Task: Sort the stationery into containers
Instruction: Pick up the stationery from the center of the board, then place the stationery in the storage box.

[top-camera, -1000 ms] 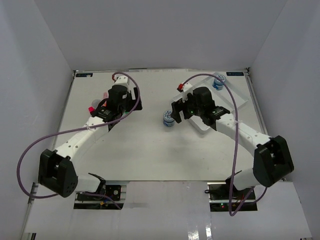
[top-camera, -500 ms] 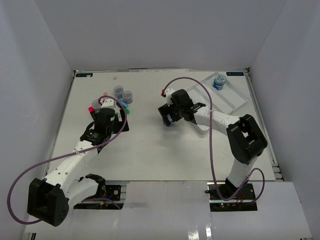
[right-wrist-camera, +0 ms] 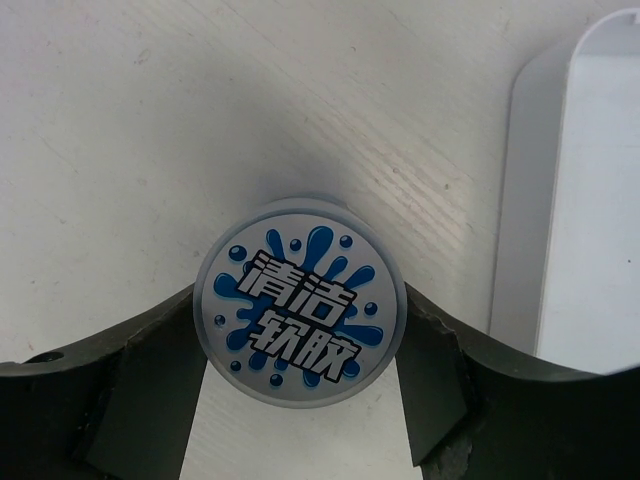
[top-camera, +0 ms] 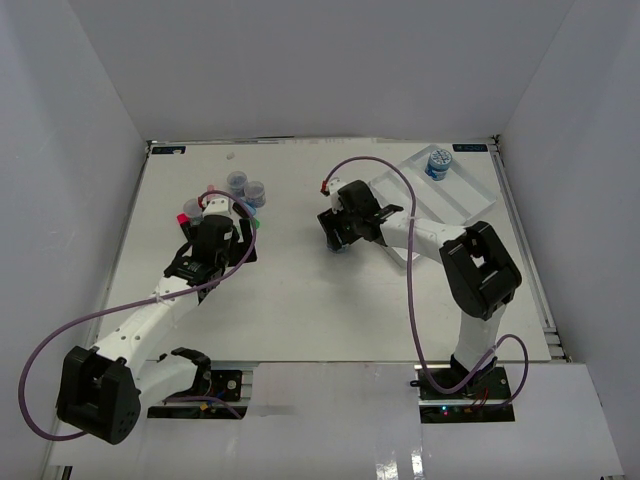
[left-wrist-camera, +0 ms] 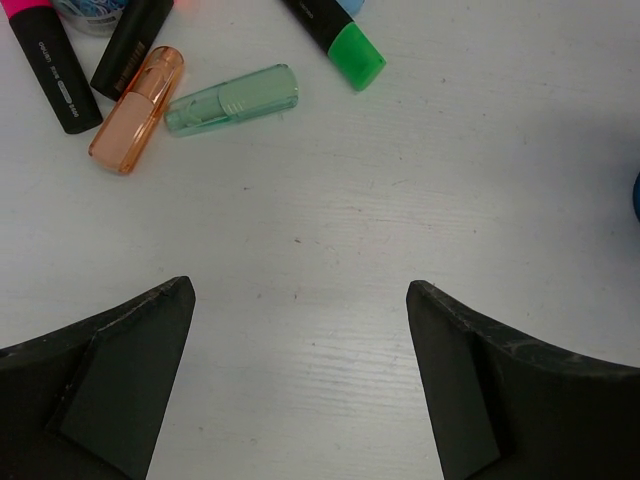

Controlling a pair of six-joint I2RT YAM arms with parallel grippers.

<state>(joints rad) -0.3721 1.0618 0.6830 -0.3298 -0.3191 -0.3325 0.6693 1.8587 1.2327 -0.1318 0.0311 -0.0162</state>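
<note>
Top view: the right gripper (top-camera: 338, 237) has swung off the white tray (top-camera: 470, 205) and sits low, just left of it, with open table (top-camera: 300, 300) nearby. Left wrist: the left gripper (left-wrist-camera: 300, 305) is spread wide above bare tabletop, short of the markers (left-wrist-camera: 232, 99). Right wrist: fingers (right-wrist-camera: 150, 400) clamp the jar (right-wrist-camera: 300, 312) on the table, beside the tray's corner.

Tray (top-camera: 462, 202): far right of surface (top-camera: 300, 300).
Tray jar (top-camera: 438, 163): in tray, far end.
Loose jar (right-wrist-camera: 300, 315): on surface, left of tray.
Markers (left-wrist-camera: 232, 98): far left, clustered.
Jar pair (top-camera: 246, 187): just behind markers.
</note>
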